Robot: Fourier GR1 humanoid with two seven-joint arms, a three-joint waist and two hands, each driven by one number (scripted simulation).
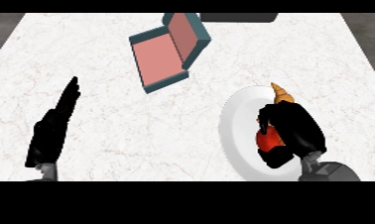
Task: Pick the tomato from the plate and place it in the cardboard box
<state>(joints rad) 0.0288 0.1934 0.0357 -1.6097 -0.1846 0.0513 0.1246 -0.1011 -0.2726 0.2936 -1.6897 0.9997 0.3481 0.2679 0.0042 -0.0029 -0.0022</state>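
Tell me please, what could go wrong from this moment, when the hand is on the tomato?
1. The right hand curls round the tomato and hides most of it, so it may slip out on lifting.
2. An orange croissant lies on the same plate, beside the hand; the lift could knock it.
3. The box sits askew with its lid up, so the tomato might hit the lid or a wall.
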